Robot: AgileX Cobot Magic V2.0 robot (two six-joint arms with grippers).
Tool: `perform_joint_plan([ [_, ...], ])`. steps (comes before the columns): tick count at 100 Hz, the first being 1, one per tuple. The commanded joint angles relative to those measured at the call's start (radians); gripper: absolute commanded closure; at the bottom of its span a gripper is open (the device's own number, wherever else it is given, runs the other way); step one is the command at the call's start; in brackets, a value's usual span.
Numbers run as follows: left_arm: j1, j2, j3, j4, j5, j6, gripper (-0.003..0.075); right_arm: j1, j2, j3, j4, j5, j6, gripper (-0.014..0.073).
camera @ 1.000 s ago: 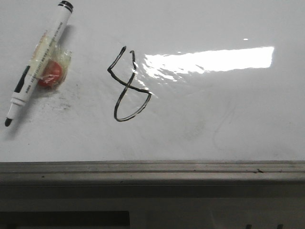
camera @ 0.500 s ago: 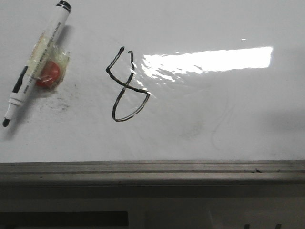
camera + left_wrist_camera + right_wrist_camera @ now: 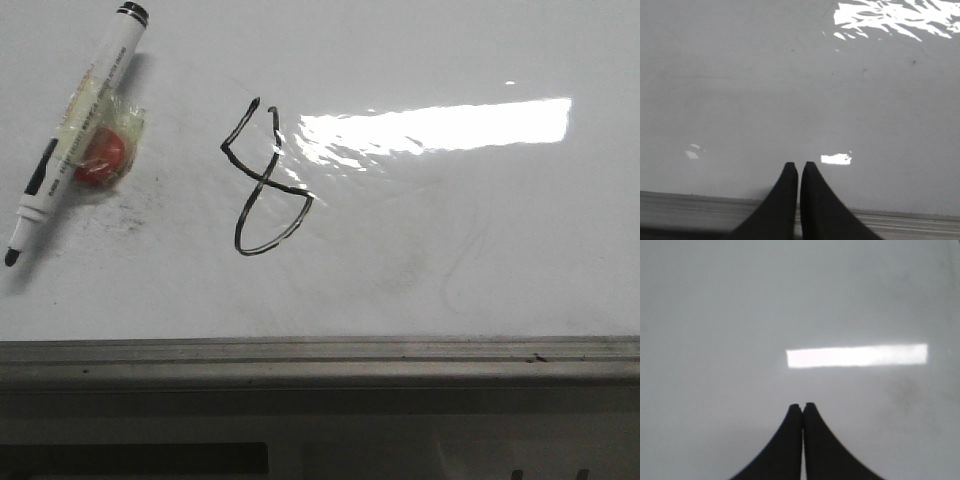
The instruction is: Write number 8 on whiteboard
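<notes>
Number 8 (image 3: 265, 180) sits on whiteboard (image 3: 450, 260), away from both pressed-together fingers (image 3: 790, 185) (image 3: 810, 425).

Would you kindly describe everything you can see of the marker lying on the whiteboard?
The marker is a slim white pen with a black cap end farthest from the camera and a black tip nearest it, uncapped, plus a black band and small print along the barrel. It lies flat and slanted on the whiteboard, left of the number 8. A red round piece wrapped in clear, crinkled tape is attached against its middle. No gripper touches it.
</notes>
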Motion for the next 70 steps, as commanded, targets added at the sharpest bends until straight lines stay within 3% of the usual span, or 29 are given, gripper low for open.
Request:
perform_joint_plan([
  [1, -0.006, -0.031, 0.031, -0.010, -0.045, -0.004, 0.0741, -0.018, -0.021, 0.012, 0.029, 0.090, -0.037, 0.0658],
  [13, -0.006, -0.031, 0.031, -0.010, -0.045, -0.004, 0.0741, -0.018, -0.064, 0.012, 0.184, 0.267, -0.215, 0.0658],
  [33, -0.006, -0.031, 0.031, -0.010, -0.045, -0.004, 0.0741, -0.019, -0.146, 0.012, 0.202, 0.525, -0.225, 0.0658],
  [70, -0.006, -0.031, 0.031, -0.010, -0.045, -0.004, 0.0741, -0.022, -0.146, 0.012, 0.200, 0.518, -0.225, 0.0658],
])
